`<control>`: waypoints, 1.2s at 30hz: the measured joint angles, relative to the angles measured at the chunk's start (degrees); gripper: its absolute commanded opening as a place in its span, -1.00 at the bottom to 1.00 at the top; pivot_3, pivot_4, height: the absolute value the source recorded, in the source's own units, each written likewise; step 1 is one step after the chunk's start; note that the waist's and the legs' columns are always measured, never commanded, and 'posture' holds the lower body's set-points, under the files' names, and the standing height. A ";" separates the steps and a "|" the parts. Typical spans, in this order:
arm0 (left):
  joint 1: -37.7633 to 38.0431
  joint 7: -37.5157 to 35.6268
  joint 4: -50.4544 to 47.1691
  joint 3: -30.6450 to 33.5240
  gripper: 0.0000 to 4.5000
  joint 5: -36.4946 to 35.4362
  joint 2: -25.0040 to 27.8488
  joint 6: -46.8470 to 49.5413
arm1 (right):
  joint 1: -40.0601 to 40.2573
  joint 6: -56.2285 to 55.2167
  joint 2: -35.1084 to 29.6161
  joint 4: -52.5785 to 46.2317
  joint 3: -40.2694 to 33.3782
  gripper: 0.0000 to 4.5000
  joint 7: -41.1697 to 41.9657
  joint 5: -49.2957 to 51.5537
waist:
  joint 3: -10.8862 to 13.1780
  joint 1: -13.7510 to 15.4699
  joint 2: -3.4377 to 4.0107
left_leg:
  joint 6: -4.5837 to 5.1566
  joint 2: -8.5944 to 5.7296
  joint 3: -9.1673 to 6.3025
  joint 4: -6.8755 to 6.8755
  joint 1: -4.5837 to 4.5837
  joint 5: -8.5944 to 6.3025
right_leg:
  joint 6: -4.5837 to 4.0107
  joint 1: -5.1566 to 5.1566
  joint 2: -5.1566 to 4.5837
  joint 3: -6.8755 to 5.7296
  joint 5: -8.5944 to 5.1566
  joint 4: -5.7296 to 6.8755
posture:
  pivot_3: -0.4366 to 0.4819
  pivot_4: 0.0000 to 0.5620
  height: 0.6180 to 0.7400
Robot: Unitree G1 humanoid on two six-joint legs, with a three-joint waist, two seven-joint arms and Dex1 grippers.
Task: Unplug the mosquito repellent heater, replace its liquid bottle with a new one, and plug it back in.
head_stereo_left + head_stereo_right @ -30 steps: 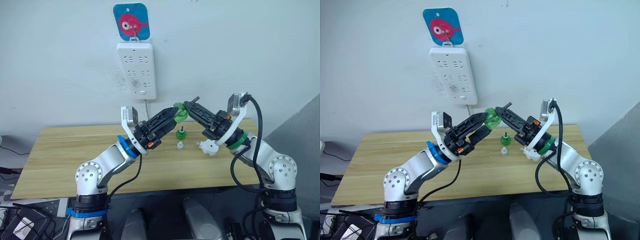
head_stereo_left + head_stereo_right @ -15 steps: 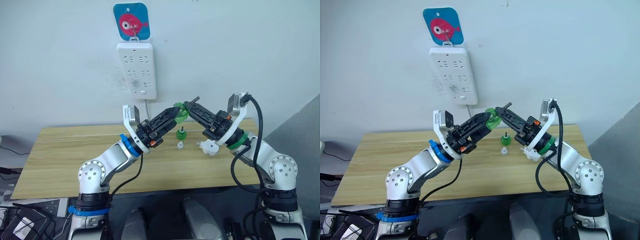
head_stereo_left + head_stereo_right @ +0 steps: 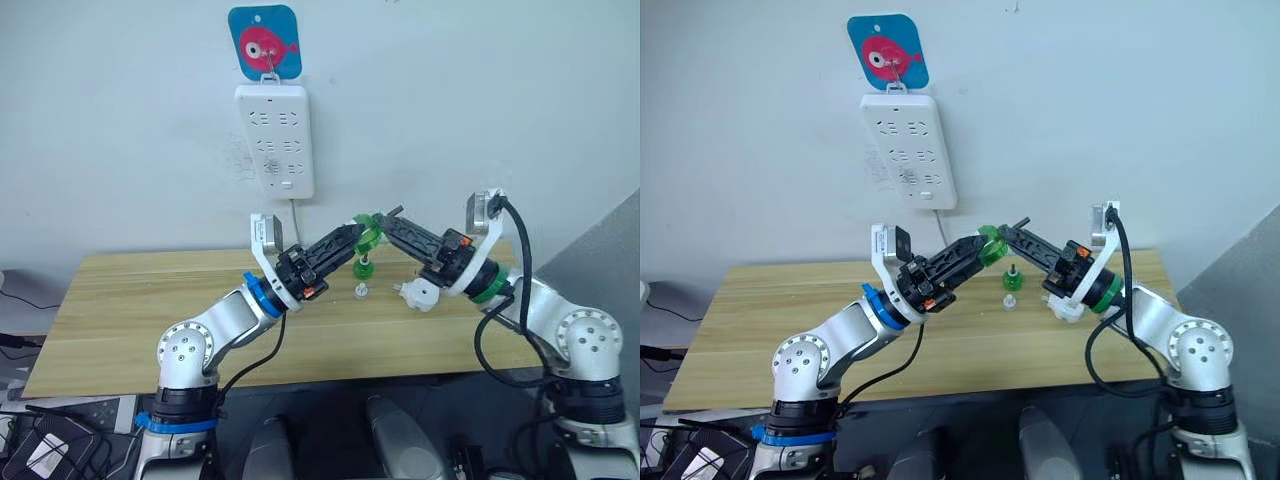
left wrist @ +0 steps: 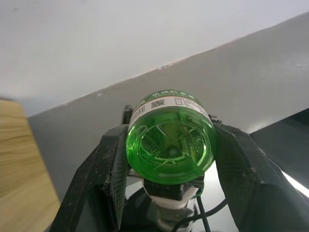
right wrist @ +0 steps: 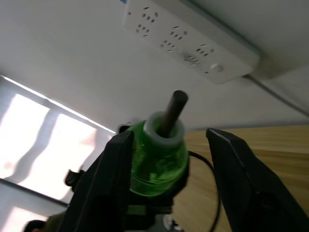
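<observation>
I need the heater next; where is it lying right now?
In the left eye view, the mosquito repellent heater lies on the table, right of centre, under the right gripper.

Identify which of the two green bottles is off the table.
The green bottle raised between the left claw and right claw, dark wick pointing up. The other green bottle stands on the wooden table below.

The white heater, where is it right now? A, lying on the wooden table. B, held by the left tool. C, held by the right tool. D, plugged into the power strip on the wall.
A: the heater lies on the table below the right arm, and the power strip has nothing plugged into it.
</observation>
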 measured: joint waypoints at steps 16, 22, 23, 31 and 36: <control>2.20 -19.24 -1.53 -3.86 0.01 31.65 10.13 -5.53 | -13.05 -11.86 -21.06 11.67 39.18 1.00 37.37 -76.04 | 0.05 -0.07 0.06 | 0.07 0.00 0.21 -0.16 0.02 -0.06 | 0.04 -0.02 -0.06 0.14 0.03 -0.36 | -0.54 -0.25 1.00; 4.11 -23.56 -2.44 -5.49 0.01 38.44 9.59 -7.75 | -18.85 -14.13 -13.86 22.54 42.77 1.00 42.43 -87.91 | 0.06 -0.25 0.05 | 0.08 0.04 0.19 -0.15 0.03 -0.06 | 0.04 -0.01 -0.04 0.11 0.04 -0.31 | -0.55 -0.26 1.00; 4.19 -23.73 -2.47 -5.56 0.01 38.99 9.43 -7.83 | -19.31 -14.27 -13.04 23.71 42.83 1.00 42.98 -88.60 | 0.07 -0.21 0.06 | 0.08 0.03 0.19 -0.15 0.03 -0.06 | 0.04 -0.01 -0.05 0.12 0.04 -0.31 | -0.55 -0.27 1.00; 4.79 -25.97 -2.64 -5.70 0.01 42.58 8.62 -8.63 | -23.87 -15.15 -4.95 35.94 42.91 1.00 48.79 -95.93 | 0.07 -0.20 0.06 | 0.08 0.03 0.13 -0.14 0.03 -0.06 | 0.07 0.02 -0.06 0.07 0.07 -0.29 | -0.53 -0.28 1.00; 5.06 -26.73 -2.64 -5.53 0.01 43.07 8.55 -8.62 | -25.64 -16.44 -2.64 40.94 42.85 1.00 52.31 -98.34 | 0.07 -0.20 0.06 | 0.08 0.03 0.09 -0.13 0.03 -0.06 | 0.10 0.04 -0.06 0.02 0.09 -0.28 | -0.51 -0.28 1.00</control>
